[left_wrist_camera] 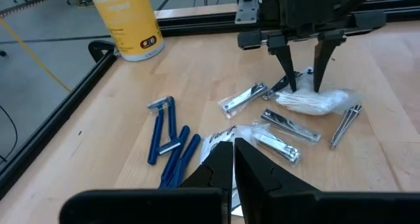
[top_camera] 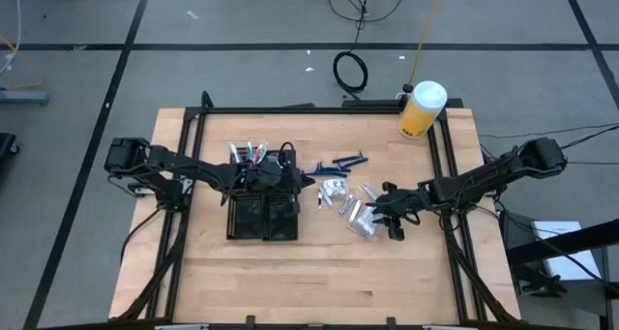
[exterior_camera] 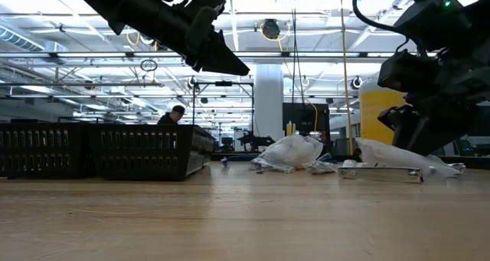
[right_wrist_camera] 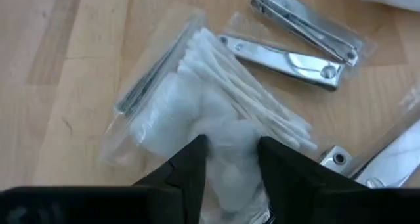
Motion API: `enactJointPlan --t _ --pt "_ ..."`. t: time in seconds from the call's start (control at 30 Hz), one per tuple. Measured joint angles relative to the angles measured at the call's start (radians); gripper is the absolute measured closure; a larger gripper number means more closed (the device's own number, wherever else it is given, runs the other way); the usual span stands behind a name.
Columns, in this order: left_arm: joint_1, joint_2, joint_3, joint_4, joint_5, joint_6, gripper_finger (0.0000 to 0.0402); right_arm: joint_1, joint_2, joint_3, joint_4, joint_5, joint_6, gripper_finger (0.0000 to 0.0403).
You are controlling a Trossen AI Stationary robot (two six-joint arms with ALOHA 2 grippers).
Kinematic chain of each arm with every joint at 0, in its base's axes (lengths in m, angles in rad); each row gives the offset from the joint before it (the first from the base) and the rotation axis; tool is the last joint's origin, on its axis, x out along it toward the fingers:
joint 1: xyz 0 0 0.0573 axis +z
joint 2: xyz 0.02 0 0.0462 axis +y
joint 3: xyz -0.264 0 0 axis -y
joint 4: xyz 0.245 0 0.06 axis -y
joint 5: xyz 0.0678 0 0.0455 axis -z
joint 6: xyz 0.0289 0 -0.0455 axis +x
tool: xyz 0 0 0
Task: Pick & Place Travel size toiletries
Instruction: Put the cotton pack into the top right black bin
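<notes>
Right gripper (right_wrist_camera: 230, 159), fingers straddling and partly closing on the swab packet (right_wrist_camera: 210, 112) lying among clippers (right_wrist_camera: 282, 56) right of the tray (top_camera: 263, 217), is setting up a lift; left gripper (left_wrist_camera: 234, 159), shut and empty, is hovering over the tray.

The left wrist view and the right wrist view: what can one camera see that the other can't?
Only the left wrist view shows the blue plastic razors, the big yellow jar and the whole right gripper coming down from above. Only the right wrist view shows close up the white cotton swabs inside the clear plastic packet, with that gripper's dark fingers on either side of it. Both show that packet, the shiny metal nail clippers and the wooden table.
</notes>
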Motion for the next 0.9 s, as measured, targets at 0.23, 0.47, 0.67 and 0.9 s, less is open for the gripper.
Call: enactJointPlan --t 0.23,0.47,0.67,0.9 --pt "0.0 0.0 0.0 0.0 0.0 0.002 0.0385 0.0 0.0 -0.001 0.016 0.0 -0.015 0.0385" --pt "0.0 0.0 0.0 0.024 0.0 -0.002 0.0385 -0.005 -0.011 0.007 0.16 -0.002 -0.118 0.0399" --pt "-0.001 0.0 0.001 0.123 0.103 0.124 0.0385 -0.059 -0.063 0.012 0.402 -0.019 -0.245 0.0401" --pt "-0.044 0.0 0.001 0.15 0.227 0.621 0.0385 -0.198 -0.087 0.014 0.669 -0.389 -0.176 0.0402"
